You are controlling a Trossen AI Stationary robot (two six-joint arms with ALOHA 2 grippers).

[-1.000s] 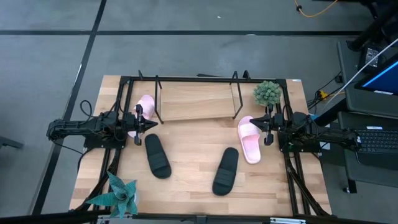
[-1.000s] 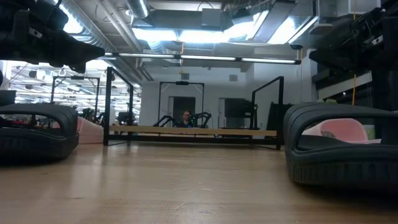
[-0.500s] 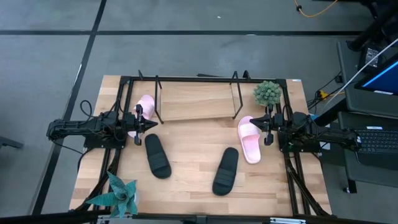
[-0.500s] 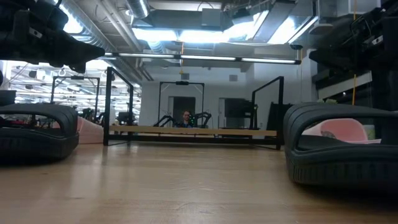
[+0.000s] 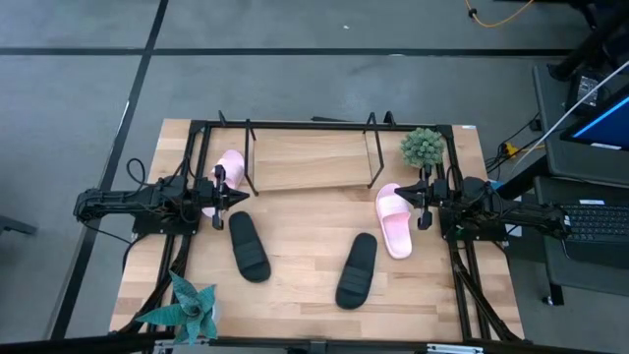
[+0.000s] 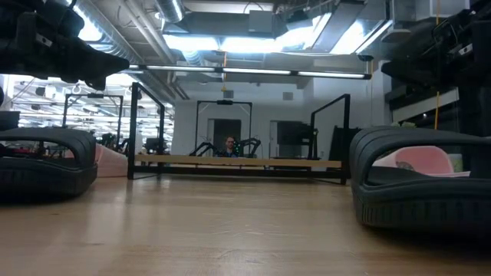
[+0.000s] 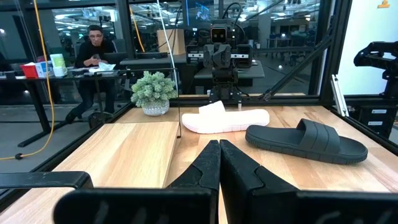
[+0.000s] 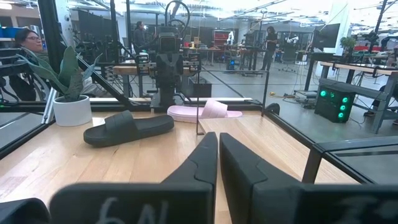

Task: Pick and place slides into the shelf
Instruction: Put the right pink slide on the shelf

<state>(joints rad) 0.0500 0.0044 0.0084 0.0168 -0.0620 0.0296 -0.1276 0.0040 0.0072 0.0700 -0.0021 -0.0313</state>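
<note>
1. High view: the wooden tabletop (image 5: 295, 280) carries all four slides, and none sits on the low black-rod shelf with its light wooden board (image 5: 310, 159) at the far side. One pale pink slide (image 5: 226, 169) lies by the shelf's left end, just beside the left gripper (image 5: 234, 198). The other pale pink slide (image 5: 394, 220) lies just beside the right gripper (image 5: 408, 208). Two black slides lie in the middle, one left (image 5: 249, 246), one right (image 5: 356, 268). There's also a round green potted plant (image 5: 424, 147) at the far right and a spiky teal plant (image 5: 189, 305) at the near left. You can't really read the fingers from up here.

2. Low view: only table level, with both black slides looming at the edges and the shelf far back. A person (image 6: 229, 144) shows way behind it.

3. Left wrist view: here the left gripper's fingers (image 7: 205, 168) are pressed together, clenched on nothing. Past them are the right-hand pink slide, a black slide, the green plant and a seated person (image 7: 94, 53).

4. Right wrist view: its fingers (image 8: 202, 163) are all but closed, holding nothing. Beyond lie the left black slide, the far pink slide, and the spiky plant in a white pot.
</note>
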